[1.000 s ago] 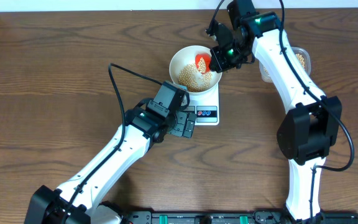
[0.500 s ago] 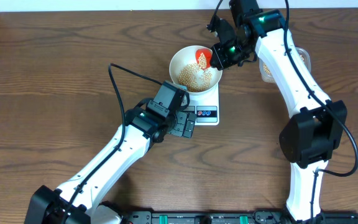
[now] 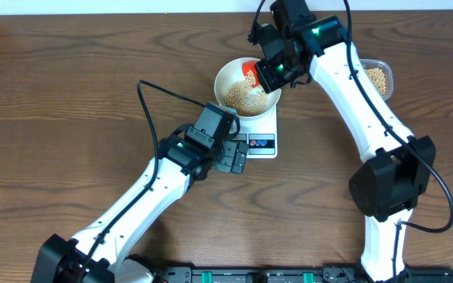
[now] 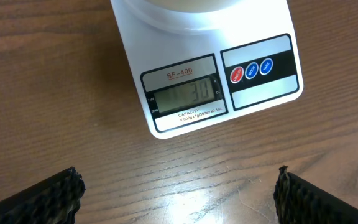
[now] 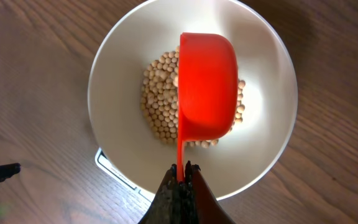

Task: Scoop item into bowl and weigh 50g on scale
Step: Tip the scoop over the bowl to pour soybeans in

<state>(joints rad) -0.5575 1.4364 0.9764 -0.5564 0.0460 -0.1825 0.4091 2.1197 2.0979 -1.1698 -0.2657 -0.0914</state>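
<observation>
The white bowl (image 3: 219,79) stands on the white scale (image 3: 263,126), with a heap of beige beans (image 3: 241,96) inside. My right gripper (image 3: 269,69) is shut on the thin handle of a red scoop (image 3: 251,72). In the right wrist view the scoop (image 5: 207,84) hangs over the beans (image 5: 159,106), inside the bowl's rim (image 5: 104,81), and the gripper (image 5: 181,171) pinches its handle. My left gripper (image 3: 236,157) stands open just in front of the scale (image 4: 135,50), nothing between its fingers (image 4: 55,196). The display (image 4: 185,93) reads 30.
A clear plastic tub (image 3: 377,77) holding more beans sits at the back right, beside the right arm. The scale has red and blue buttons (image 4: 251,70) right of its display. Bare brown wood spreads to the left and front.
The right gripper has shifted left and towards the back with the scoop, which is still above the bowl. The tub now shows from behind the arm. The left arm has not moved.
</observation>
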